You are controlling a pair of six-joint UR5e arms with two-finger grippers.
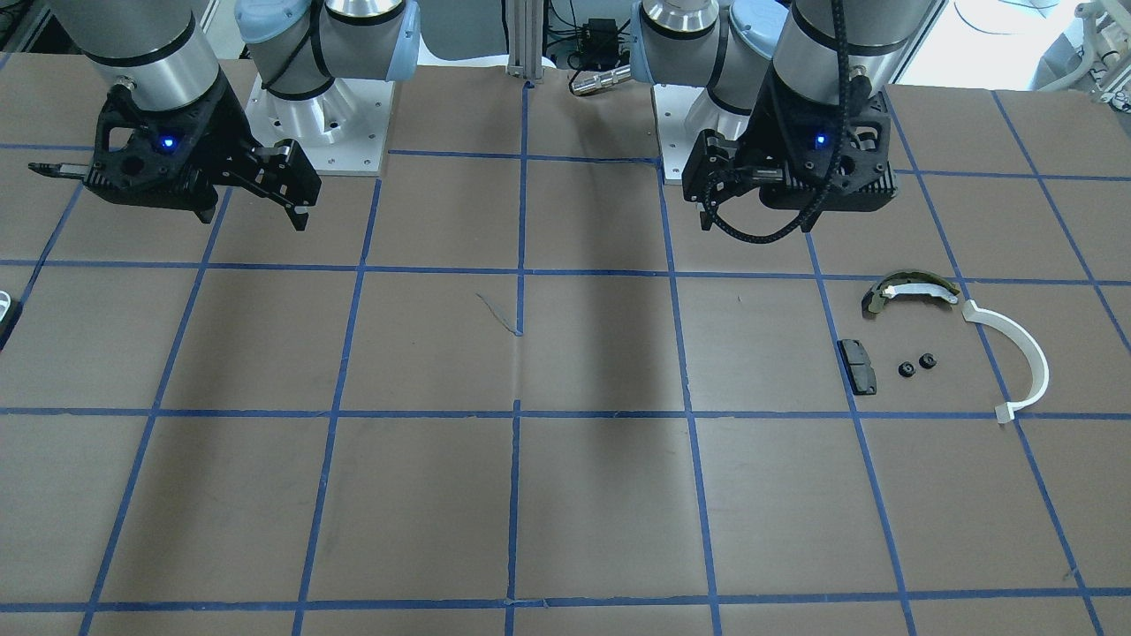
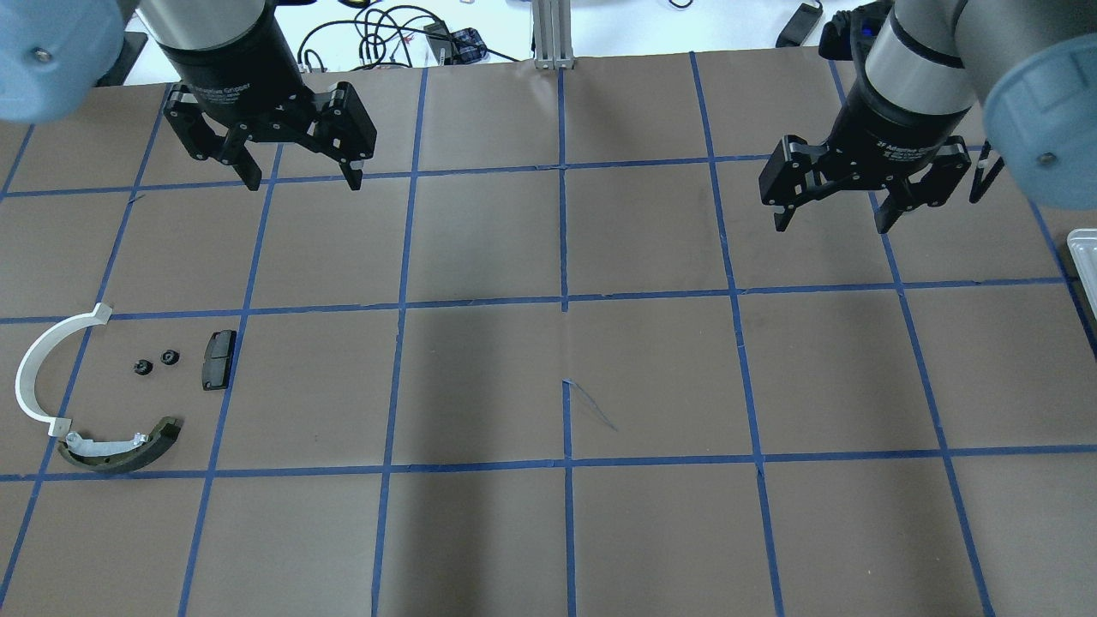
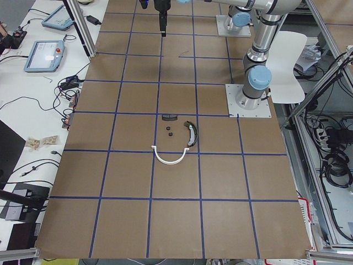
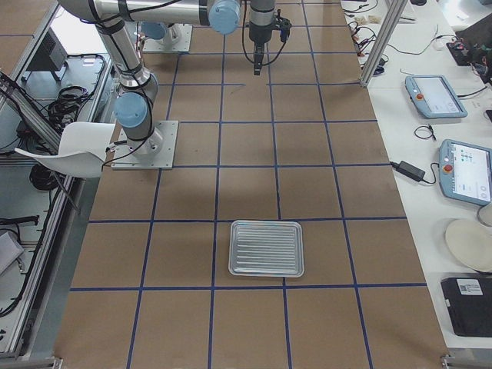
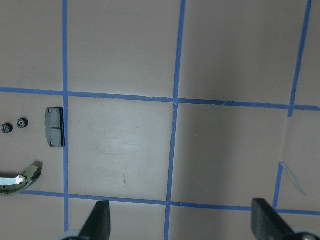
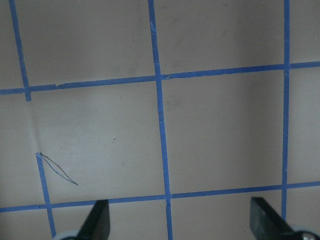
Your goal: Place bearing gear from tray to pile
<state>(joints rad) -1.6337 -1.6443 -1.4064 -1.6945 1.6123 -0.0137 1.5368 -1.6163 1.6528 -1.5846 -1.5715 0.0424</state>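
- Bearing gears (image 2: 157, 362), two small black ones, sit on the table (image 2: 651, 377) on the robot's left side, just beside each other and not in any claw.
- They're right in the pile: white half-ring strip (image 2: 26, 364) curving on their outer side, black rectangular pad (image 2: 218, 360) on their inner side, close by.
- Olive-and-white brake shoe (image 2: 137, 457) lies nearer the robot than the gears, one tip almost at the strip's end; whether they touch, I cannot tell.
- Left claw (image 2: 304, 182) hovers above the table, inward of the pile, fingers spread wide, nothing between them.
- Right claw (image 2: 831, 224) hangs high over the right half of the table, fingers spread too, holding nothing.
- Ribbed metal tray (image 4: 267, 248) rests flat at the table's right end, well apart from the pile.
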